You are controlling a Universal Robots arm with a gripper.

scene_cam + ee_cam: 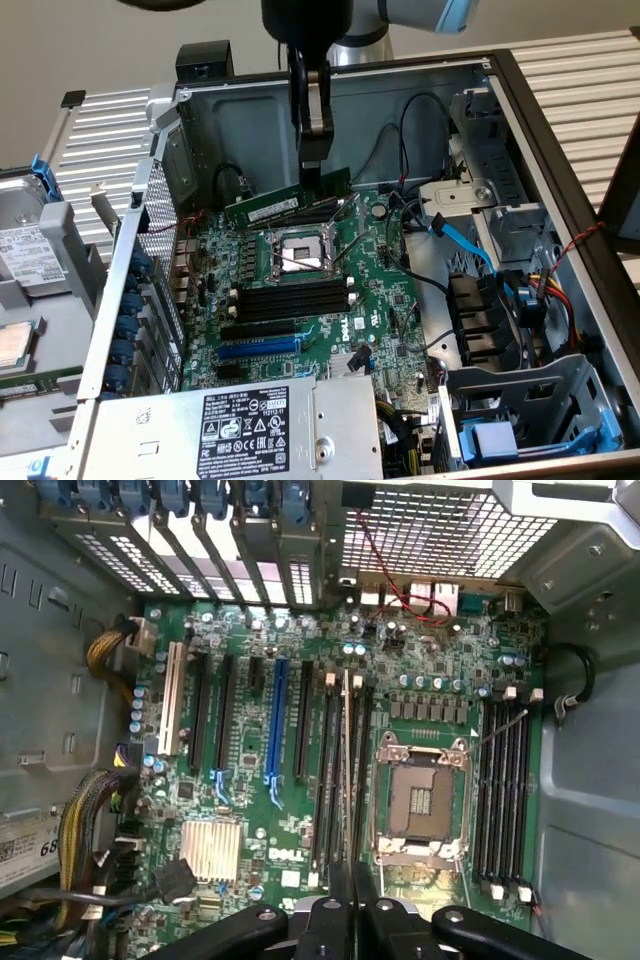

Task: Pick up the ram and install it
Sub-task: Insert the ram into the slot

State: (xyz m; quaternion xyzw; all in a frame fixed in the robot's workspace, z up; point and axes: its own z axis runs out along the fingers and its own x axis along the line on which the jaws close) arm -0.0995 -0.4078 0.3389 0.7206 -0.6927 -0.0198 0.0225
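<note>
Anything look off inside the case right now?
Nothing looks damaged or spilled. One oddity: the ram is not in a slot; the tool grips it by its top edge, in the air above the motherboard. The CPU socket sits bare, no cooler on it.

Ram [288, 205]: long thin green board stick w/ pale label [272, 207] on the face. Not seated; held off the mobo, pinched at its top edge approx mid-length by the closed gripper [312, 172]. Stands on edge, long axis slanted, end toward exterior view's right higher. Sits above and just past the CPU socket [300, 250]. Wrist view: ram [347, 770] seen edge-on, a thin line running alongside the socket [418, 800].
</note>
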